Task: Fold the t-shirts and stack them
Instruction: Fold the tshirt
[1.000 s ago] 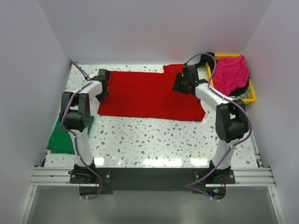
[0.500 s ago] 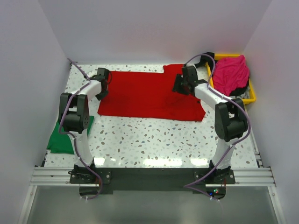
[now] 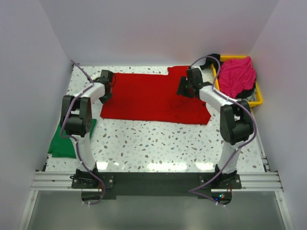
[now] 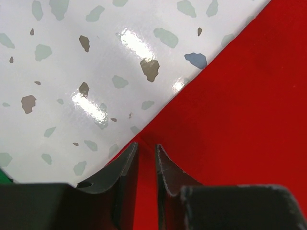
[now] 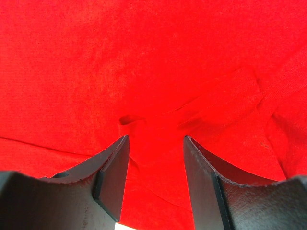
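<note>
The red t-shirt lies spread flat across the back of the table. My left gripper stands at its left edge. In the left wrist view its jaws are only a narrow gap apart, straddling the hem of the flat red cloth without lifting it. My right gripper hovers over the shirt's right part, open, with wrinkled red cloth and a small pucker just ahead of its tips. The green t-shirt lies folded at the table's left edge. The magenta t-shirt is heaped in the tray.
A yellow tray sits at the back right corner, with something dark under the magenta heap. White walls close in the left, back and right. The speckled tabletop stretches bare in front of the red shirt.
Both wrists have shifted only slightly, the right one a little downward. The red shirt lies as it did.
</note>
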Robot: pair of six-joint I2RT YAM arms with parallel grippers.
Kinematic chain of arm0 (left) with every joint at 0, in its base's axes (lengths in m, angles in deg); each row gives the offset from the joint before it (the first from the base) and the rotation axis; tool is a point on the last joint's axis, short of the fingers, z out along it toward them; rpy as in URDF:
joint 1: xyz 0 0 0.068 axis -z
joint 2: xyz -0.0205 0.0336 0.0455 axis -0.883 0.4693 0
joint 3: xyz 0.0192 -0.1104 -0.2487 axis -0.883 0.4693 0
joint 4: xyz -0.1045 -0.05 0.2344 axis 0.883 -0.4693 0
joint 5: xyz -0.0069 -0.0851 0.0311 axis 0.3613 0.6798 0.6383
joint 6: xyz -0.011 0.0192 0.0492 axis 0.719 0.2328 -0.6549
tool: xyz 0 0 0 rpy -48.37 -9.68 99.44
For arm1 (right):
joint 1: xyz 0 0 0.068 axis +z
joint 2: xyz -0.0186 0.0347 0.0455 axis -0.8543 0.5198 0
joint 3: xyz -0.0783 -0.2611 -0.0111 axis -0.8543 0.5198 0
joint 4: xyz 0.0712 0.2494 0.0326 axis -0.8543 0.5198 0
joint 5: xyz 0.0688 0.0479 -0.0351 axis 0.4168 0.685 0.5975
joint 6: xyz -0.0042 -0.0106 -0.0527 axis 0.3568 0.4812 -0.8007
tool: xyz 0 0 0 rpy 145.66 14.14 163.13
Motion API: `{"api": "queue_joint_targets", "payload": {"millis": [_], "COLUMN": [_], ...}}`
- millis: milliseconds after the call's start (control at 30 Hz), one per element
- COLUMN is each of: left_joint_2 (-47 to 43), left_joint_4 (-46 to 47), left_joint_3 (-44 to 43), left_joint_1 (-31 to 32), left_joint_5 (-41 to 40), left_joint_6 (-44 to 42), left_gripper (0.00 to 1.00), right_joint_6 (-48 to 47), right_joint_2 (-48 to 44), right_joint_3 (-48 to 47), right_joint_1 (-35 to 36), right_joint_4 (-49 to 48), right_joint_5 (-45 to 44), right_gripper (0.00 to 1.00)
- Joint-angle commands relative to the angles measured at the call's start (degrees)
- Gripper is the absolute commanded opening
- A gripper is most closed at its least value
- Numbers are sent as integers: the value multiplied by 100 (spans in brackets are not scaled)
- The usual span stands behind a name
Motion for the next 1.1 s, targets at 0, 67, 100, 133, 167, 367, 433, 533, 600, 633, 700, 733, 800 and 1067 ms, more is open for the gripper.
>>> {"api": "queue_joint_targets", "payload": {"millis": [0, 67, 100, 133, 167, 367, 433, 533, 600, 633, 700, 733, 800, 1067], "left_joint_2": [76, 102, 111, 120, 129, 190, 181, 120, 76, 32, -12, -55, -82, -205], "left_joint_4": [68, 68, 68, 68, 59, 59, 51, 51, 51, 51, 59, 68, 77, 86], "left_joint_3": [-126, -118, -118, -126, -126, -109, -91, -65, -56, -47, -30, -21, -12, 58], "left_joint_1": [29, 29, 29, 29, 29, 29, 29, 29, 29, 29, 29, 37, 29, 29], "left_joint_5": [-108, -108, -117, -117, -126, -134, -143, -134, -126, -117, -108, -108, -99, -73], "left_joint_6": [-20, -20, -20, -20, -20, -11, -11, -3, -3, -11, 6, -3, -3, -3], "left_gripper": [24, 24, 24, 24, 24, 24, 24, 24, 22, 22, 20, 20, 18, 9], "right_joint_6": [-112, -112, -112, -112, -112, -112, -112, -112, -112, -112, -112, -103, -103, -112], "right_joint_2": [0, 0, 0, 0, 17, 9, 17, 44, 44, 44, 44, 52, 52, 52], "right_joint_3": [-160, -151, -151, -151, -151, -160, -151, -151, -151, -151, -151, -160, -143, -151], "right_joint_1": [13, 21, 21, 21, 21, 21, 21, 21, 21, 21, 21, 21, 21, 13], "right_joint_4": [-81, -81, -81, -89, -89, -89, -89, -98, -107, -107, -116, -116, -116, -116], "right_joint_5": [-2, -2, 7, 15, 15, 15, 16, 42, 42, 50, 51, 51, 51, 68], "right_gripper": [52, 52, 52, 52, 52, 52, 52, 52, 52, 52, 52, 52, 52, 52]}}
